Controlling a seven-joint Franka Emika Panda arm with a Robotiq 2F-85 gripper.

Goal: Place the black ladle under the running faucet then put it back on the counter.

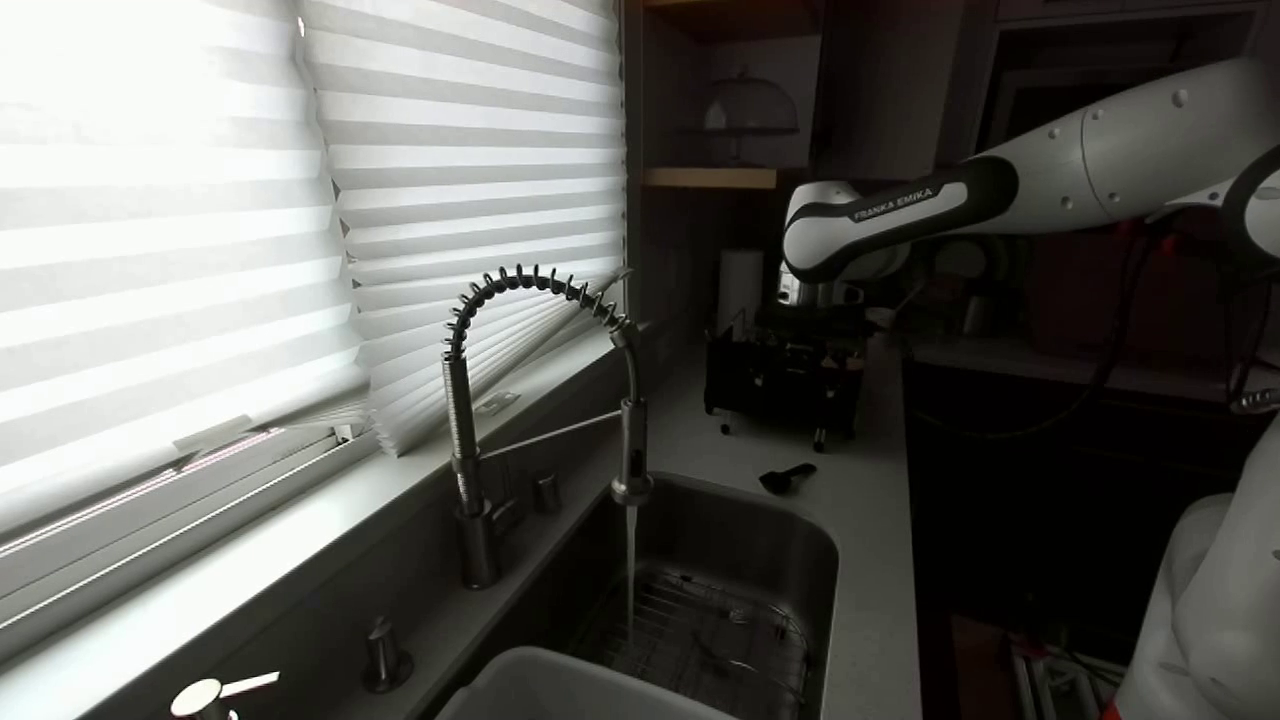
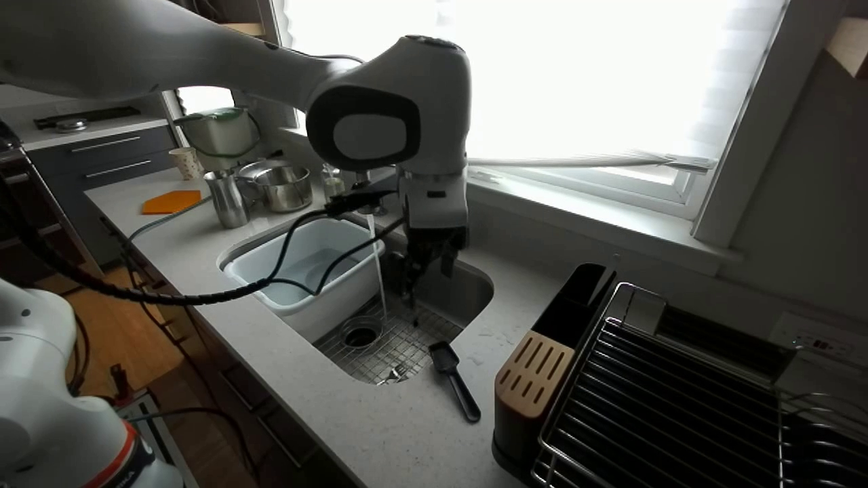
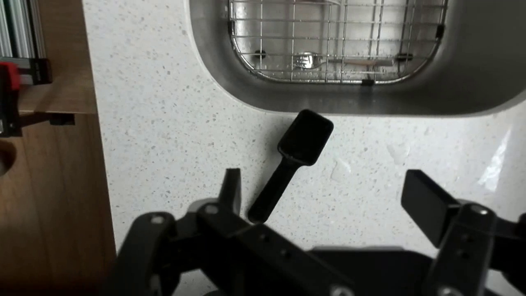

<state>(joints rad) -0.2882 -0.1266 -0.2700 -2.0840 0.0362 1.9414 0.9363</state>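
The black ladle [image 1: 785, 478] lies on the pale counter [image 1: 872, 620] beside the sink's end. It also shows in an exterior view [image 2: 456, 379] and in the wrist view [image 3: 306, 137], bowl toward the sink and handle toward my gripper. My gripper [image 3: 322, 185] is open and empty above the counter; the ladle's handle end shows near the left finger. In an exterior view my gripper [image 2: 427, 278] points down and appears over the sink area. The chrome spring faucet [image 1: 632, 450] runs water into the sink; in an exterior view its stream [image 2: 377, 264] shows, but the arm hides most of the faucet.
The steel sink [image 3: 349, 109] holds a wire grid and a fork [image 3: 308, 61]. A white tub [image 2: 332, 305] fills its other half. A dish rack [image 2: 664, 393] and a black holder with a wooden top [image 2: 536, 373] stand beside the ladle. Pots [image 2: 288, 190] stand beyond the tub.
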